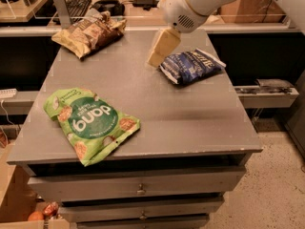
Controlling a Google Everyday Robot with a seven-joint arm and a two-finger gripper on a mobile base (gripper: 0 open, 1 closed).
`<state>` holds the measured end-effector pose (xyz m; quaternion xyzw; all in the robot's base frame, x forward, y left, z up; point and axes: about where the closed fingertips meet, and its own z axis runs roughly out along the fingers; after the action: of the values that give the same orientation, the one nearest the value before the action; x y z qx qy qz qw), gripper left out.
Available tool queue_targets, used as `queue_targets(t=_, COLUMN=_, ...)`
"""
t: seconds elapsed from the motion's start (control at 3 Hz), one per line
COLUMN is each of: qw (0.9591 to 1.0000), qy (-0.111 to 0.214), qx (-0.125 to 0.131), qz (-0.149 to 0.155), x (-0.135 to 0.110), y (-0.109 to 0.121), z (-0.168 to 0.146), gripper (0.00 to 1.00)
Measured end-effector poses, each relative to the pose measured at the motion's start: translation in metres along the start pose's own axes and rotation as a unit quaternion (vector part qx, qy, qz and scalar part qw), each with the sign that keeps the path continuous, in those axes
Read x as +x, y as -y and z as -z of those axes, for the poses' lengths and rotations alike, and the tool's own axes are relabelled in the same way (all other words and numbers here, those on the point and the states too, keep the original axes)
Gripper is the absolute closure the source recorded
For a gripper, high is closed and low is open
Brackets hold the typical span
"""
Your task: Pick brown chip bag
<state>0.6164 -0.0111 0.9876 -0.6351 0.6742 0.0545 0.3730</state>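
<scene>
The brown chip bag point(89, 33), crinkled tan-gold foil with a dark brown panel, lies at the far left corner of the grey table point(143, 104). My gripper point(162, 49), with pale cream fingers, hangs from the white arm above the far middle of the table. It is to the right of the brown bag and apart from it, just left of the dark blue bag point(190, 66). It holds nothing that I can see.
A bright green "dang" bag point(88, 123) lies at the near left of the table. Drawers point(138, 187) are below the front edge. A shelf with a keyboard point(76, 6) runs behind the table. A metal rail point(267, 92) sticks out on the right.
</scene>
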Motion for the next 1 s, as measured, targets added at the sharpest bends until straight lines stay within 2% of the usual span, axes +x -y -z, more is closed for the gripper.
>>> queue_targets(t=0.33, qw=0.9988, qy=0.036, qx=0.02, qz=-0.026, x=-0.015, y=0.032, z=-0.035, gripper=0.0)
queue_targets(t=0.67, qw=0.9951, qy=0.067, qx=0.039, qz=-0.062, x=-0.026, y=0.07, z=-0.084, gripper=0.0)
queue_targets(t=1.0, qw=0.9897, qy=0.077, qx=0.048, qz=-0.111, x=-0.032, y=0.1, z=-0.14, gripper=0.0)
